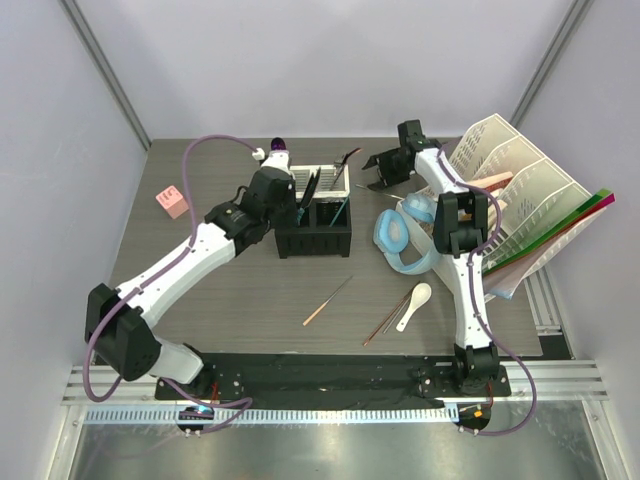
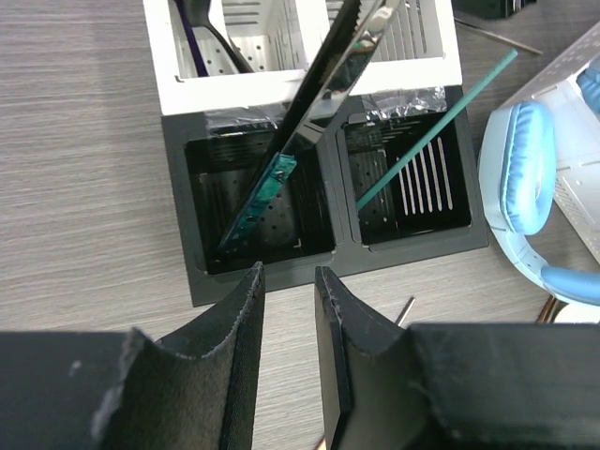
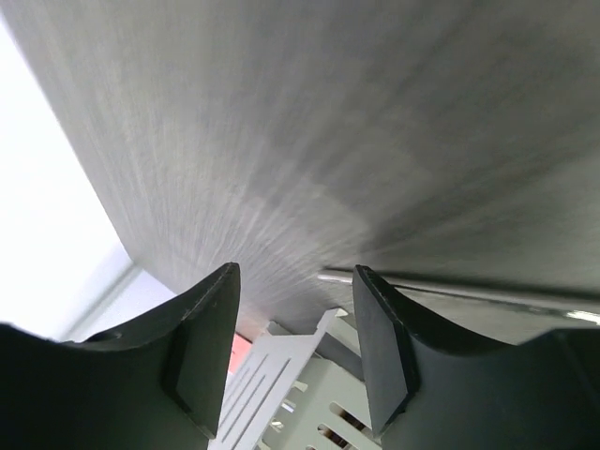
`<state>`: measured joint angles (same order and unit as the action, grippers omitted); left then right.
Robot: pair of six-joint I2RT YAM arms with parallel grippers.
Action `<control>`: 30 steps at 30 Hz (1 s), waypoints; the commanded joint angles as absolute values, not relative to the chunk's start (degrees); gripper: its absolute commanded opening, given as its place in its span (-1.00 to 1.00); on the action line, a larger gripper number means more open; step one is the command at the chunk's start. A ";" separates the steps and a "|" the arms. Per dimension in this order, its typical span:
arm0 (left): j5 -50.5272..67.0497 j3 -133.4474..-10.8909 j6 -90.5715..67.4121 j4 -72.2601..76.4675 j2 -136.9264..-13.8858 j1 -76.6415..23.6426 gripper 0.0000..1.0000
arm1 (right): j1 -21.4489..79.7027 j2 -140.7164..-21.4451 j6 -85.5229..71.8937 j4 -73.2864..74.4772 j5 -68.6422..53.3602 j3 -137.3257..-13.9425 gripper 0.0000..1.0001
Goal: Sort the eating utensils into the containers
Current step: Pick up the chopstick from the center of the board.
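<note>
Enclosure: pale lilac-grey wall panels [image 1: 300, 60] stood on three sides.
Table [image 1: 240, 290]: dark grey wood-grain top, matte.
White slotted rack [image 1: 520, 185]: lay tilted at the far right.
Light blue padded ring [image 1: 400, 245]: sat between rack and caddy.
Caddy [image 1: 315, 238]: stood at centre-far of the table, with two black square compartments in front and two white ones behind.
Left gripper [image 2: 289, 319]: hung above the caddy's near edge, jaws narrowly apart, nothing between them.
Right gripper [image 3: 295, 319]: was low over the far table, right of the caddy, jaws apart and empty.
Black knife [image 2: 323, 94]: glossy, with a green-patterned lower end; leaned in the front left black compartment.
Teal stick [image 2: 436, 117]: leaned in the front right black compartment.
Dark spoon [image 2: 202, 37]: stood in the rear left white compartment.
Brown chopsticks [image 1: 385, 320]: lay loose on the table, nearer than the caddy.
Copper-coloured slim piece [image 1: 328, 300]: lay loose, left of the chopsticks.
White ceramic soup spoon [image 1: 413, 305]: lay just beside the chopsticks.
Pink block [image 1: 172, 202]: sat near the left edge.
</note>
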<state>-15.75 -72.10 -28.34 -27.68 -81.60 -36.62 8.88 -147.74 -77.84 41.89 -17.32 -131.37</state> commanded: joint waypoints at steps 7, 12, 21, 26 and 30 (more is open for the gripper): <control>-12.39 -71.89 -28.04 -27.59 -81.91 -36.91 -0.44 | 8.09 -148.45 -50.05 36.92 -22.06 -139.04 0.11; -12.22 -72.16 -27.25 -29.09 -82.26 -37.09 -0.44 | 8.17 -143.27 -39.04 37.62 -20.74 -135.10 0.12; -10.46 -75.14 -26.10 -31.46 -85.43 -37.18 -0.45 | 9.84 -140.01 -17.93 45.09 -18.10 -135.53 0.21; -8.97 -76.72 -25.75 -32.87 -87.80 -37.18 -0.46 | 10.81 -143.70 -13.02 47.19 -19.33 -141.58 0.22; -8.35 -78.48 -25.23 -35.33 -89.21 -37.53 -0.46 | 13.09 -145.19 -5.39 49.31 -10.33 -142.12 0.24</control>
<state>-9.87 -74.98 -26.50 -33.12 -88.40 -37.06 10.85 -144.81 -15.31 46.83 -18.20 -139.04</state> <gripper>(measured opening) 0.271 0.609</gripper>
